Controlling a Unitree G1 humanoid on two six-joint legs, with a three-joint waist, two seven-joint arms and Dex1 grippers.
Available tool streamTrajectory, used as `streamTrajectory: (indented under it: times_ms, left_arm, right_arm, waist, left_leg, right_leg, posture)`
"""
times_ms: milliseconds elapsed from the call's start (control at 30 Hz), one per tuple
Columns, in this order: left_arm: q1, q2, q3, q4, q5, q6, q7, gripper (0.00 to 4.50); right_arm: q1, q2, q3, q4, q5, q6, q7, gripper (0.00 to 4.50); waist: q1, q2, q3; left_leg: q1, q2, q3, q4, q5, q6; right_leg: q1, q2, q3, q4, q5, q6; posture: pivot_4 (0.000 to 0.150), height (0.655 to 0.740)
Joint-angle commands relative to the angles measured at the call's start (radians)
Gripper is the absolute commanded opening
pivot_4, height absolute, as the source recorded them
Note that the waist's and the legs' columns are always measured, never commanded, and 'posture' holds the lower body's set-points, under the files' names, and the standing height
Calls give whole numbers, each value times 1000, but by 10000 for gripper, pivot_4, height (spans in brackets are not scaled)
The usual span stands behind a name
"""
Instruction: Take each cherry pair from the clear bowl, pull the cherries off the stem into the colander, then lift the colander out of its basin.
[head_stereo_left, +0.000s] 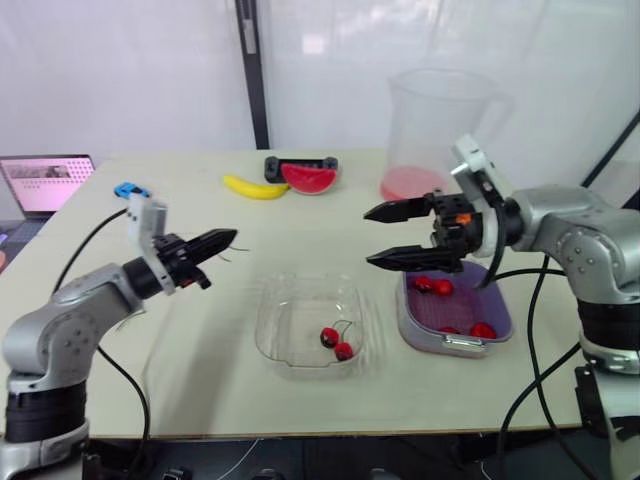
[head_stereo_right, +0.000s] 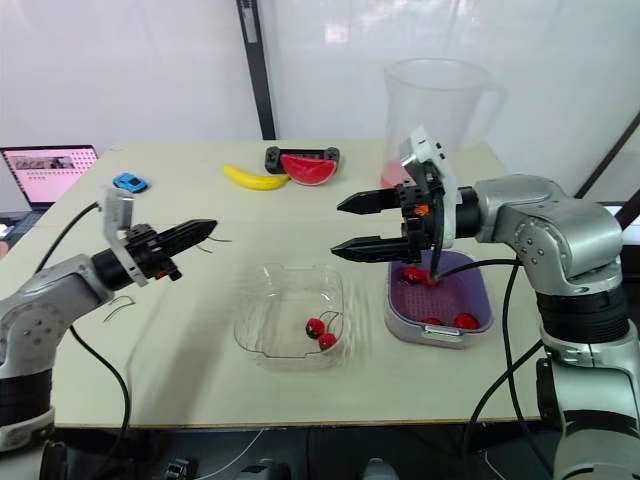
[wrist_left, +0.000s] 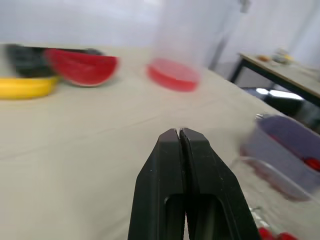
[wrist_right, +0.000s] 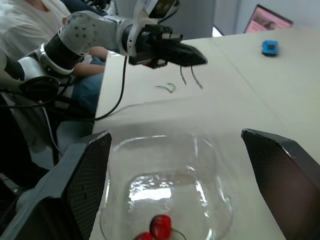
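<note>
The clear bowl (head_stereo_left: 272, 300) sits mid-table with one cherry pair (head_stereo_left: 336, 343) inside, also seen as cherries (wrist_right: 161, 226) in the right wrist view. To its right is the purple colander (head_stereo_left: 497, 305) in its basin, holding several loose cherries (head_stereo_left: 432, 286). My right gripper (head_stereo_left: 372, 236) hovers open over the colander's left edge, with nothing between its fingers. My left gripper (head_stereo_left: 228, 238) is shut, left of the bowl and above the table. A thin forked stem (wrist_right: 184, 76) hangs from its tip.
A clear pitcher (head_stereo_left: 440, 130) with red liquid stands behind the colander. A banana (head_stereo_left: 255, 187), a watermelon slice (head_stereo_left: 310, 178) and a blue toy car (head_stereo_left: 130, 190) lie at the back. A laptop (head_stereo_left: 45, 182) is far left. A loose stem (head_stereo_right: 120, 305) lies near the left arm.
</note>
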Motion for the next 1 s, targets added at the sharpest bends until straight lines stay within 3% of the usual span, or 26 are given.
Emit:
streamTrajectory:
  times_ms: [33, 233, 467, 600, 800, 1000]
  left_arm:
    - [115, 10, 79, -14, 29, -27, 32, 0]
    - [256, -20, 179, 157, 112, -102, 123, 0]
    - [250, -53, 228, 274, 112, -91, 214, 0]
    - [255, -62, 243, 262, 96, -91, 216, 14045]
    - [267, -34, 305, 267, 78, -134, 185, 44373]
    - [253, -39, 345, 140, -17, -169, 117, 44373]
  right_arm:
    - [-17, 5, -24, -45, 49, 18, -8, 44130]
    - [-23, 27, 26, -98, 50, 39, -51, 44130]
    - [-8, 18, 39, -92, 22, 32, -92, 44130]
    - [0, 15, 32, -104, 34, 41, -103, 45000]
    - [15, -14, 15, -119, 60, 56, -89, 45000]
    - [26, -50, 0, -108, 60, 47, -72, 45000]
  waist:
    - [0, 0, 0]
    - [-5, 0, 0]
    - [0, 0, 0]
    - [-3, 0, 0]
    - [-5, 0, 0]
    - [-2, -1, 0]
  left_leg:
    - [0, 0, 0, 0, 0, 0]
    - [1, 1, 0, -2, 0, 0]
    - [1, 1, 0, -2, 0, 1]
    - [1, 1, 0, -2, 0, 1]
    - [1, 1, 1, -3, 0, 1]
    - [1, 1, 1, -3, 0, 1]
  right_leg:
    - [0, 0, 0, 0, 0, 0]
    - [-1, 1, 0, 0, 0, 0]
    - [-1, 0, 0, 0, 0, 0]
    - [-1, 0, 0, 0, 0, 0]
    - [-2, 0, 0, 0, 0, 0]
    - [-2, 0, 0, 0, 0, 0]
  posture:
    - [1500, 7400]
    - [1500, 7400]
    - [1500, 7400]
    - [1500, 7400]
    - [1500, 7400]
    - [1500, 7400]
